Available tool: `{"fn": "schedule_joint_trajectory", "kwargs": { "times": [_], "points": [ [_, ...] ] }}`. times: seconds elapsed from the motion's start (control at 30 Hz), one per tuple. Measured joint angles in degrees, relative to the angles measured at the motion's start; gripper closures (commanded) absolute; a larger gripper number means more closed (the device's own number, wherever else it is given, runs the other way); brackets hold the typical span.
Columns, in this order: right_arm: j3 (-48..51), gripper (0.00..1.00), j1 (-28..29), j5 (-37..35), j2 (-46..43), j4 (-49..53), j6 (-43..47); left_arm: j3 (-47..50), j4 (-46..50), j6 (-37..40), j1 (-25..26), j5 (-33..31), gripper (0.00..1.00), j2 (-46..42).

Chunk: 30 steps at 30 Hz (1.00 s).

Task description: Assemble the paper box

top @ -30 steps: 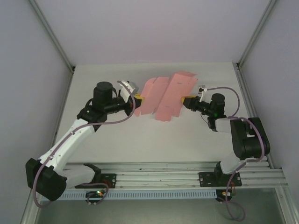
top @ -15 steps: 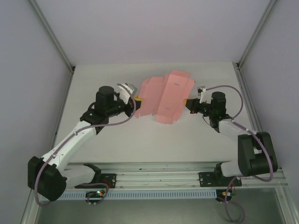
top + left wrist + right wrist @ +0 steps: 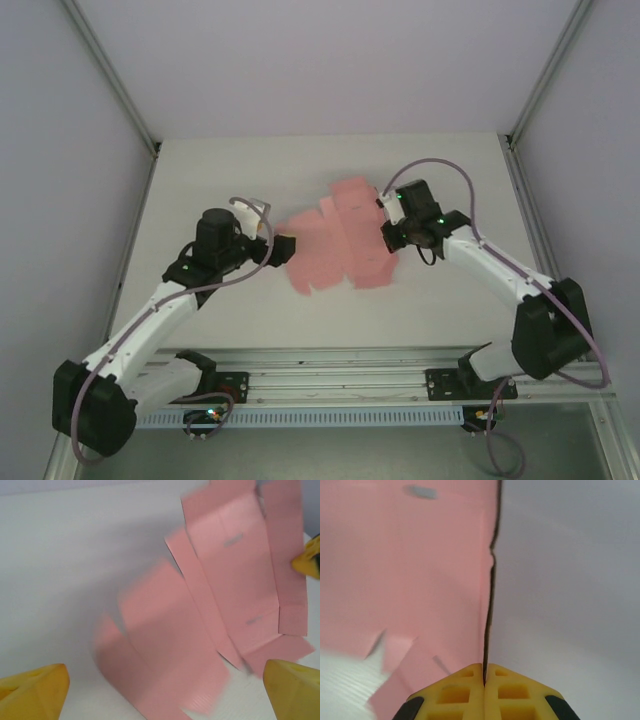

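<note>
Since a second ago: the right arm has swung in toward centre and the left gripper (image 3: 283, 248) has let go. Its yellow fingers (image 3: 37, 690) stand wide apart, just left of the sheet. Right gripper (image 3: 485, 676) pinched tight on the right edge of the paper box (image 3: 335, 245), an unfolded creased pink sheet mid-table, near flaps blurred. Table (image 3: 220, 170) white, matt. Pale walls (image 3: 330, 60). Aluminium rail (image 3: 340, 362) along the near edge.

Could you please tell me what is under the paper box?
The table shows around the paper box; beneath the card is hidden. The right gripper pinches its edge.
</note>
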<state>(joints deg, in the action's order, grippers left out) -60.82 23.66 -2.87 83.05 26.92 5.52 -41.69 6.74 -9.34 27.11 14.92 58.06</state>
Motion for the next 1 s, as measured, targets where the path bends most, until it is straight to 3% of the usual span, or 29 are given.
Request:
{"fn": "schedule_joint_trajectory", "kwargs": {
  "times": [0.17, 0.37, 0.67, 1.0],
  "points": [
    [-5.14, 1.00, 4.42, -17.40, 8.50, 4.22, 9.66, 0.00, 0.76, -2.01, -2.08, -0.20, 0.00, -0.44],
    [-3.08, 1.00, 8.33, -26.97, 9.14, -4.39, 21.77, -0.02, 0.55, -5.57, -6.23, 0.79, 0.00, 2.03],
    [7.65, 1.00, 16.00, -27.80, 6.29, -23.50, 37.90, -5.62, -1.73, -9.29, -8.87, 6.32, 0.00, 13.11],
    [8.07, 1.00, 16.33, -24.83, 6.12, -28.09, 39.32, -19.04, -4.92, -8.96, -7.89, 15.58, 0.00, 30.34]
  ]
}}
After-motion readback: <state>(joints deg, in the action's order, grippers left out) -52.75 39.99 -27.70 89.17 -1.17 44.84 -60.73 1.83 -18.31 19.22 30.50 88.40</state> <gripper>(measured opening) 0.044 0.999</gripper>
